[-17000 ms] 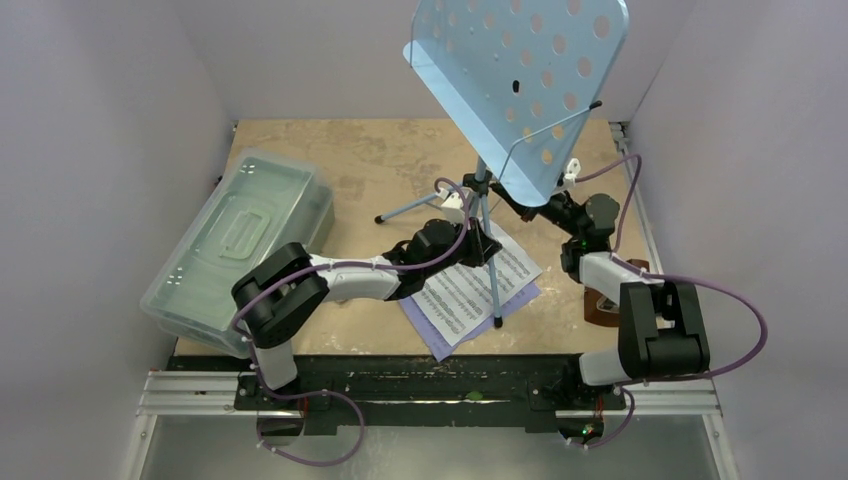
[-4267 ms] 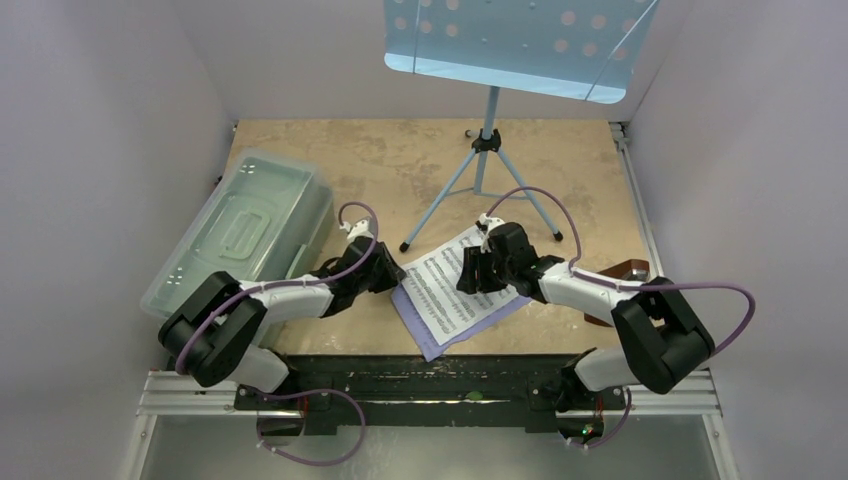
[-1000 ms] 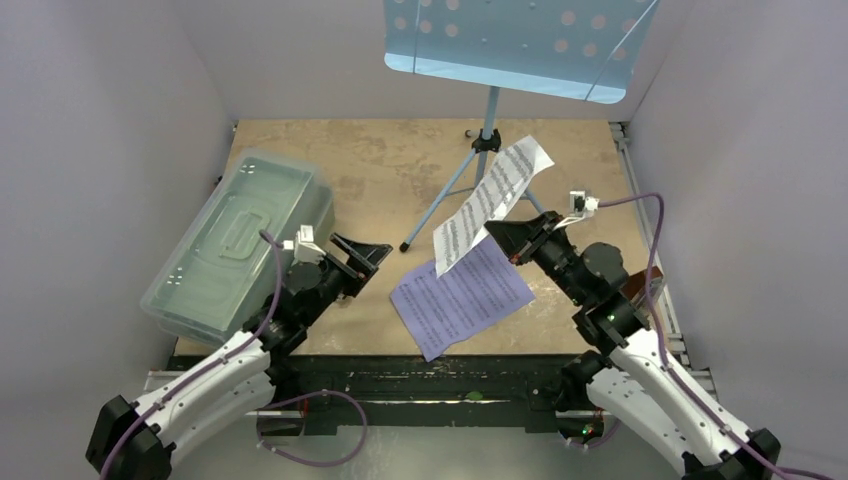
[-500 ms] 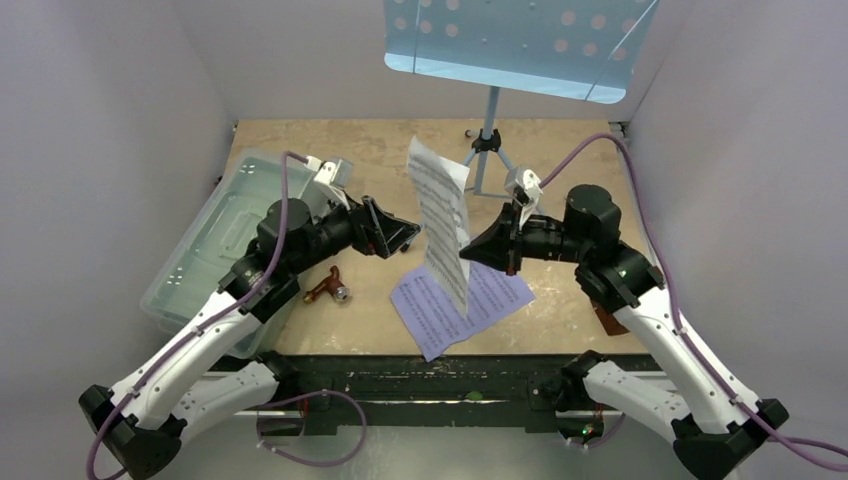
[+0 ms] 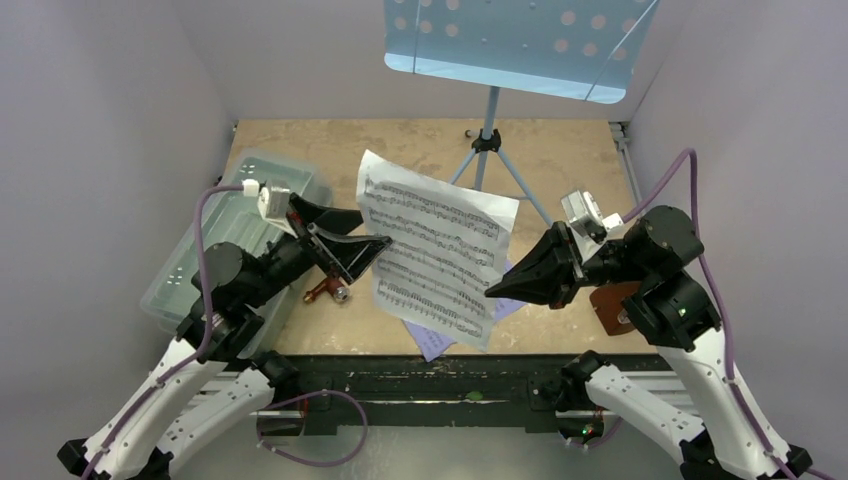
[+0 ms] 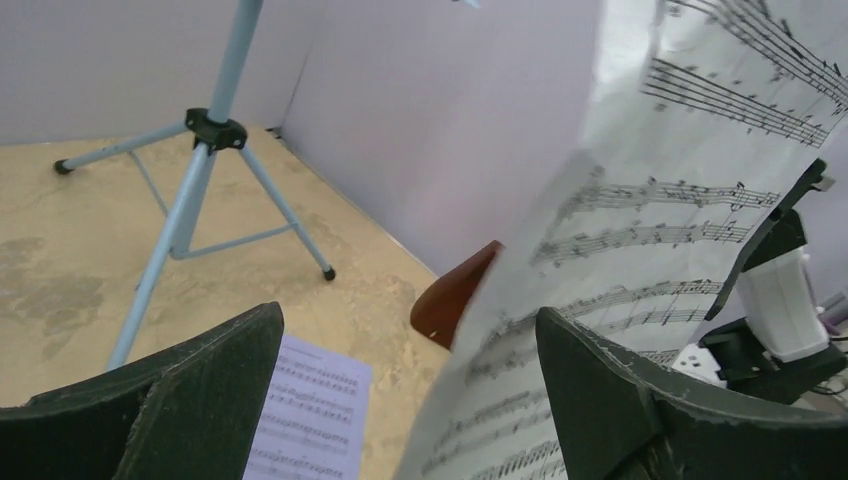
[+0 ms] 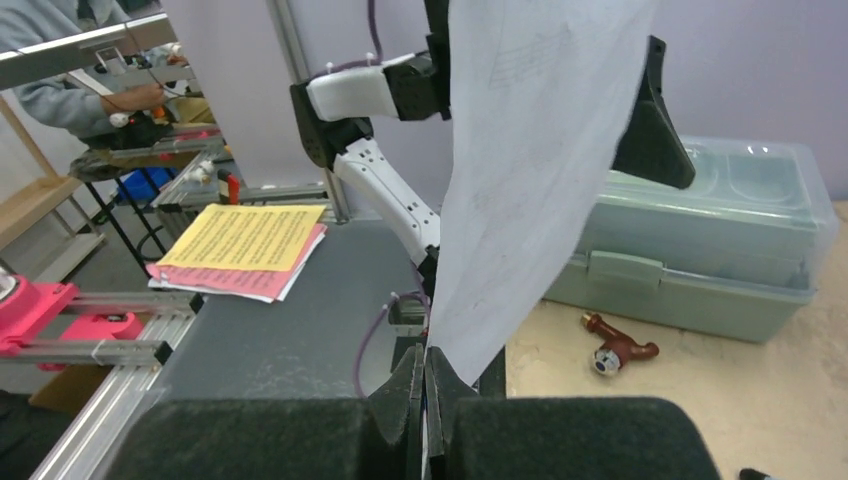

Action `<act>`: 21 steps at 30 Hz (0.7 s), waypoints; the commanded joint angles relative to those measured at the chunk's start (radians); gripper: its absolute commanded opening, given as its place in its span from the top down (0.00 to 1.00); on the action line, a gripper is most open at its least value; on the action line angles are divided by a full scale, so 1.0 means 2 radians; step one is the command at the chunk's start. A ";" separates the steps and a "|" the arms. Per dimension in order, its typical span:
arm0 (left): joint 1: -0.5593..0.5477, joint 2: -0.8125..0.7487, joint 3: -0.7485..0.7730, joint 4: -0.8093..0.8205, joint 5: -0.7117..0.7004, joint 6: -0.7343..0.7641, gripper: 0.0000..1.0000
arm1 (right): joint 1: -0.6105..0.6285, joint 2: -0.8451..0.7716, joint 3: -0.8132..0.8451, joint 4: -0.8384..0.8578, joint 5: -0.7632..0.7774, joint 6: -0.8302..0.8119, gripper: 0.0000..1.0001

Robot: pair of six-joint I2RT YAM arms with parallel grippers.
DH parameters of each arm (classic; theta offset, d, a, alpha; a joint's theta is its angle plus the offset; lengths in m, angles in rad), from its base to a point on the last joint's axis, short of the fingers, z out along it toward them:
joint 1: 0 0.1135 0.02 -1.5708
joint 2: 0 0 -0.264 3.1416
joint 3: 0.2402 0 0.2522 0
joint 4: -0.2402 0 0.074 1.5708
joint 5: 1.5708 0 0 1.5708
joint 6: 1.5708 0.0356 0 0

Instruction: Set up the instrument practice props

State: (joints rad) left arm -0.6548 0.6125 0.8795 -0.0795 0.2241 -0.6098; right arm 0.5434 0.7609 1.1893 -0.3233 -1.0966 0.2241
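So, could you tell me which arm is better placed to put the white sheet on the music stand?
Probably the right. The right gripper is shut on an edge of the white sheet, while the left gripper hangs open beside it. The music stand rises beyond both.

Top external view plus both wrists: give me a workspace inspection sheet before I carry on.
Surface: tan mottled table.
Job's things: music stand upright at the back; white sheet held up in the air; lilac page flat on the table below it; metronome by the right arm, partly hidden.
Clutter: clear lidded box at left; small brown-and-metal part beside it.
Grippers: right gripper shut on the white sheet's edge; left gripper open at the sheet's opposite edge.
Cables: purple cables arch off both arms, none seen touching the stand.
Surroundings: pale walls; person and yellow papers beyond the rig.
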 commanded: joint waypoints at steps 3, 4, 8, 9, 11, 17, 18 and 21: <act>0.001 0.068 -0.028 0.273 0.199 -0.137 0.11 | 0.001 0.005 0.020 0.023 -0.029 0.027 1.00; 0.001 0.081 -0.029 0.334 0.245 -0.165 0.18 | 0.001 0.003 0.020 0.021 -0.027 0.027 1.00; 0.001 0.088 -0.029 0.406 0.281 -0.221 0.39 | 0.001 -0.002 0.016 0.008 0.008 0.024 1.00; 0.001 0.086 -0.027 0.404 0.279 -0.218 0.46 | 0.001 -0.004 0.014 0.009 0.018 0.023 1.00; 0.001 0.082 -0.015 0.363 0.257 -0.182 0.75 | 0.001 -0.009 0.007 0.021 0.043 0.027 1.00; 0.001 0.061 0.001 0.300 0.149 -0.119 1.00 | 0.001 -0.013 -0.038 0.135 0.119 0.121 0.75; 0.001 0.057 0.002 0.298 0.132 -0.115 1.00 | 0.001 -0.014 -0.046 0.153 0.135 0.139 0.67; 0.001 0.053 -0.001 0.324 0.098 -0.118 1.00 | 0.001 -0.017 -0.068 0.200 0.182 0.175 0.51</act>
State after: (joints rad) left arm -0.6548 0.7330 0.8459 0.5232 0.5564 -0.8856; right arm 0.5430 0.7322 1.1004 -0.1108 -0.8986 0.4290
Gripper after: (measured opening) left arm 0.003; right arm 0.406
